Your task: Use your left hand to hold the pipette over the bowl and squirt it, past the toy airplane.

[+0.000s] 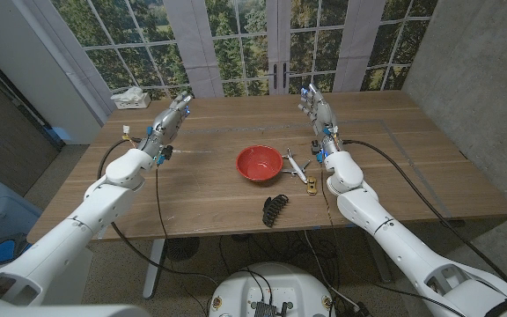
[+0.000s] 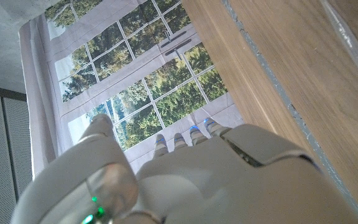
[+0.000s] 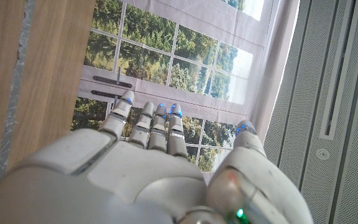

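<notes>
**Both hands empty, pipette lying apart from them**

Backs of the two hands sit closest to the wrist cameras. The left hand (image 2: 185, 180) has its fingers (image 2: 178, 142) stretched out side by side, thumb set off to one side, and holds nothing. The right hand (image 3: 135, 174) is the same, with straight fingers (image 3: 148, 121) and an empty grasp. Both point toward the window (image 2: 135, 74).

From the head view, the left hand (image 1: 170, 119) is raised over the desk (image 1: 412, 167) toward its far left corner. The right hand (image 1: 317, 110) is up near the middle of the far edge.

A red bowl (image 1: 260, 163) stands at the desk's centre. The toy airplane (image 1: 296, 165) lies just beside it, on the right-arm side. A thin, pale streak that seems to be the pipette (image 1: 194, 151) lies on the desk between the left hand and the bowl, touching neither; it is too faint to be sure.

A black ridged piece (image 1: 274, 210) lies near the front edge. A small tan item (image 1: 312, 187) lies by the right forearm. A white box (image 1: 130, 97) sits at the far left corner.
</notes>
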